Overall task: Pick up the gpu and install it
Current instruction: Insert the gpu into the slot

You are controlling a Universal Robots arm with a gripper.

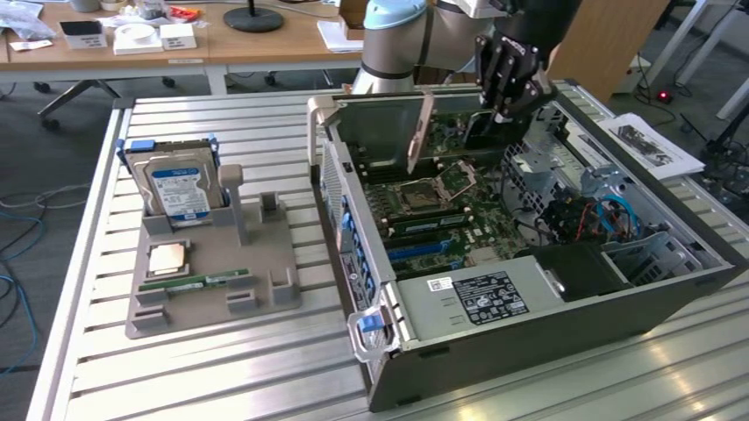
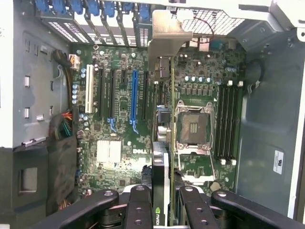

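Note:
My gripper is shut on the gpu inside the open computer case, near its middle. The wrist view looks along the gpu, which stands edge-on between my two fingers with my gripper closed around it. Its metal bracket points toward the rear slot openings of the case. The card hangs over the motherboard, between the blue expansion slot and the CPU socket. I cannot tell whether its lower edge touches a slot.
On the slatted metal table, a grey holder at the exterior view's left carries a hard drive with a blue label, a processor and a green memory stick. Cables and a drive cage fill the case's right end.

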